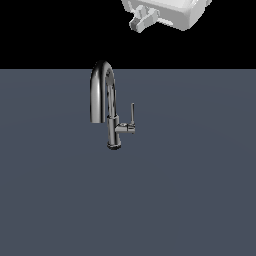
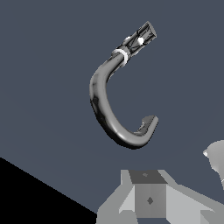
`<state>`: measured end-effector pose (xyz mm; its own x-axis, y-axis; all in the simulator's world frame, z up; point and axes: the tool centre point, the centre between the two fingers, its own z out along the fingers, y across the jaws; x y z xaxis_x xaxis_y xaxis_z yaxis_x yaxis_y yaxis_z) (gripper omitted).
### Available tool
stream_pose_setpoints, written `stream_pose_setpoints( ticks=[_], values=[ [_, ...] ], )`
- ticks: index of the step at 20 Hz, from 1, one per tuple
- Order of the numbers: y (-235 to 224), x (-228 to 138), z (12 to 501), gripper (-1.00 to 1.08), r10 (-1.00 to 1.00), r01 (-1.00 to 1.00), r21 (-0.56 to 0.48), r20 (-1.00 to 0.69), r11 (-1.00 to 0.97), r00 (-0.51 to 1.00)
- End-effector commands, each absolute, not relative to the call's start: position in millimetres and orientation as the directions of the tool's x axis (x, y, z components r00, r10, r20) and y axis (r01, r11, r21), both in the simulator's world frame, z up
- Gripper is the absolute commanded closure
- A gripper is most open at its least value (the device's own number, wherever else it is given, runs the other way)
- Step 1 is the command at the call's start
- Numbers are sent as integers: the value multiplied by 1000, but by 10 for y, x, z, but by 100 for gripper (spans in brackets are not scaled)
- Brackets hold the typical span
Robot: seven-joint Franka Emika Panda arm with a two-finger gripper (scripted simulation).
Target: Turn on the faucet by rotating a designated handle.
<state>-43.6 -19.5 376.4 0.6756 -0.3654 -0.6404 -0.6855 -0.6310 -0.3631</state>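
The chrome gooseneck faucet point(image 1: 113, 125) stands upright on the grey floor in the middle of the exterior view. Its arched spout curves toward the exterior view's left. The handle point(image 1: 132, 113) is a thin lever standing upright on a stubby side cylinder on the stem's right in that view. My gripper point(image 1: 144, 19) hangs high above and behind the faucet, only partly in frame. The wrist view looks down on the faucet point(image 2: 99, 98) from above, and I cannot make out the handle there. The gripper point(image 2: 181, 175) shows with fingers point(image 2: 148, 197) closed together and nothing between them, well clear of the faucet.
The flat grey floor point(image 1: 190, 190) spreads around the faucet. A black background lies beyond its far edge. No other objects show.
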Motion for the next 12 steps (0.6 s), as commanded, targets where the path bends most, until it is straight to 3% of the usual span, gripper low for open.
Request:
stream_pose_setpoints(
  ticks=[1,12],
  values=[
    [-222,-310,3631,108,-362,-729,-362,-687,-580,630],
    [-316,171,2914,108,-289,-900,-297,-874,-319,391]
  ],
)
